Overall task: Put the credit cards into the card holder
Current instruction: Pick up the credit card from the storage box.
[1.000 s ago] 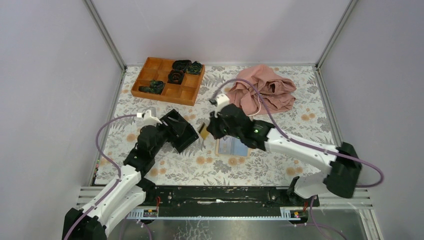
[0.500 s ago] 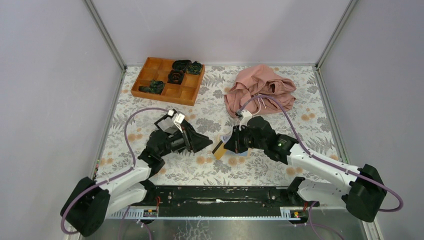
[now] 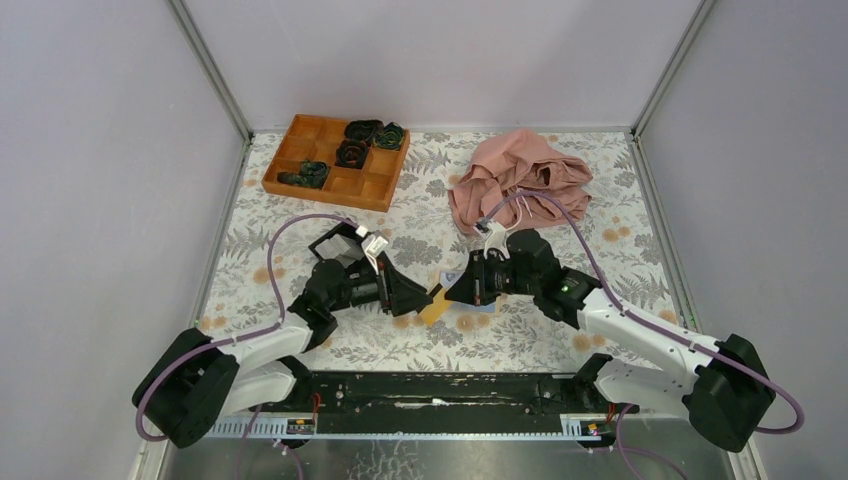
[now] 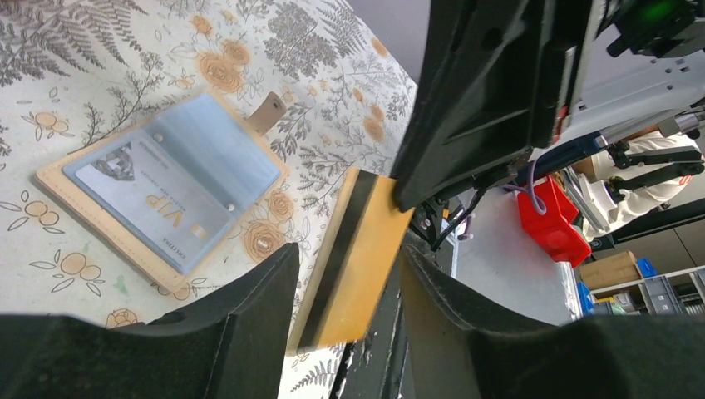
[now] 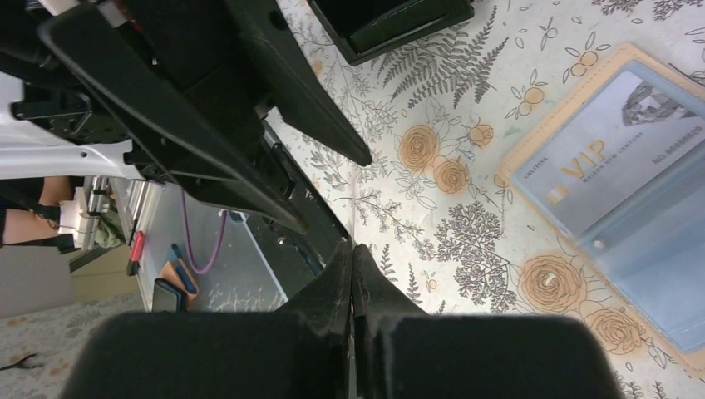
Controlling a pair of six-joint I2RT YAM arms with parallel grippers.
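Just closed in: gold card [image 4: 366, 224] handover
My right gripper [image 5: 351, 274] pinches it; left gripper [image 4: 349, 253] gapes astride it

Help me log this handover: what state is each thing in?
Tan leather card holder: open, flat, grey VIP card in slot.
Yellow plastic card with black stripe: tilted, pinched at one end.
Right gripper: shut on that card.
Left gripper: open around the card.
Black plastic box: open.
Pink cloth: crumpled.
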